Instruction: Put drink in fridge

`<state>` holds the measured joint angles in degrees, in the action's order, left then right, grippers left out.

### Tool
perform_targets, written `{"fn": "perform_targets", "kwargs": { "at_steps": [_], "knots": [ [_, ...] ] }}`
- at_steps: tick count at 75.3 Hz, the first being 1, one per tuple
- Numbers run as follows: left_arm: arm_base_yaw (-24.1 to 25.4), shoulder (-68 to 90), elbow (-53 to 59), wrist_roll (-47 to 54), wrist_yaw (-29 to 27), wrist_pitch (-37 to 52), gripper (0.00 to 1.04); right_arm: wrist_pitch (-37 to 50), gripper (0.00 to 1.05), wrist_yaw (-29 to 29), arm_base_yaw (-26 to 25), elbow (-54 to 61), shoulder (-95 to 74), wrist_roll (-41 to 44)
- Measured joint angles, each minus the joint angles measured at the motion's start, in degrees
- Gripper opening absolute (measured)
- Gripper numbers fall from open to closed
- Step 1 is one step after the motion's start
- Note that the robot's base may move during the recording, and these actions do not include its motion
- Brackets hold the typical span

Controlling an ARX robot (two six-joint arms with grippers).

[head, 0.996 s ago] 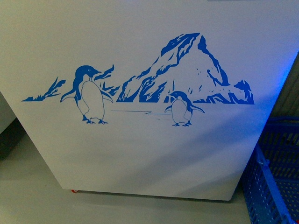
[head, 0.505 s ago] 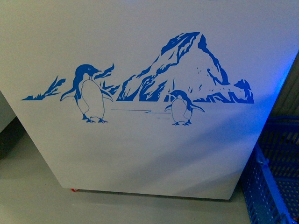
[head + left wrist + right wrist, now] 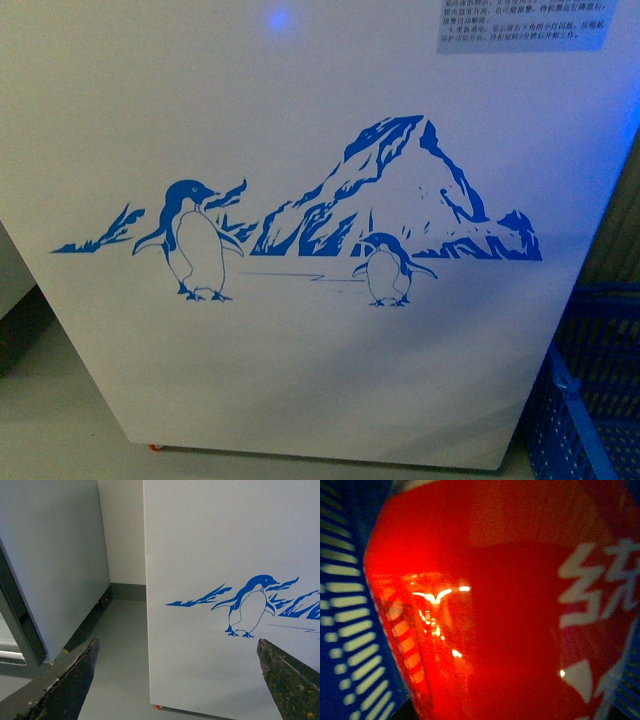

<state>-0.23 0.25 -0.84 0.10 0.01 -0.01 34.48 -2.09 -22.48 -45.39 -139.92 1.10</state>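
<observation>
Decal on fridge sits lower now

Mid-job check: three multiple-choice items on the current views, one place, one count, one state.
1. Front view: where is the blue crate relative to the fridge? A) beside it, at its right B) on top of it C) at its left
2. How many penguins does the fridge's decal show? A) one B) two C) four
3. How is the left end effector? A) shut, empty B) shut on the crate's rim C) open, empty

1 A: the crate shows low at the fridge's right corner.
2 B: a larger and a smaller penguin stand before the mountain.
3 C: its fingers stand wide apart, nothing between.
</observation>
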Motion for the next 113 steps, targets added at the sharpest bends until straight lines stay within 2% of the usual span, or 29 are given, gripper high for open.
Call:
{"fn": "perform_targets", "kwargs": {
  "at_steps": [11,19,34,47,56,70,89,113],
  "knots": [
    [0.0,0.0,0.0,0.0,0.0,0.0,0.97,-4.9,0.36,2.8,0.5,9.0,20.1,-0.1],
    [0.0,0.0,0.0,0.0,0.0,0.0,0.97,-12.9,0.36,4.9,0.9,12.4,37.3,-0.9],
    [0.0,0.0,0.0,0.0,0.0,0.0,0.97,-28.0,0.36,6.3,1.9,10.4,68.2,-3.5],
    [0.0,0.0,0.0,0.0,0.0,0.0,0.97,-33.9,0.36,6.8,4.0,8.0,86.8,-7.6],
    [0.0,0.0,0.0,0.0,0.0,0.0,0.97,-36.5,0.36,6.2,6.2,8.1,93.5,-10.1],
    [0.0,0.0,0.0,0.0,0.0,0.0,0.97,-41.6,0.36,0.5,14.8,10.2,103.9,-11.0],
    [0.0,0.0,0.0,0.0,0.0,0.0,0.97,-43.7,0.36,-7.5,25.3,10.4,113.9,-10.0],
    [0.0,0.0,0.0,0.0,0.0,0.0,0.97,-38.7,0.36,-16.7,29.3,11.3,116.9,-7.7]
  ]
}}
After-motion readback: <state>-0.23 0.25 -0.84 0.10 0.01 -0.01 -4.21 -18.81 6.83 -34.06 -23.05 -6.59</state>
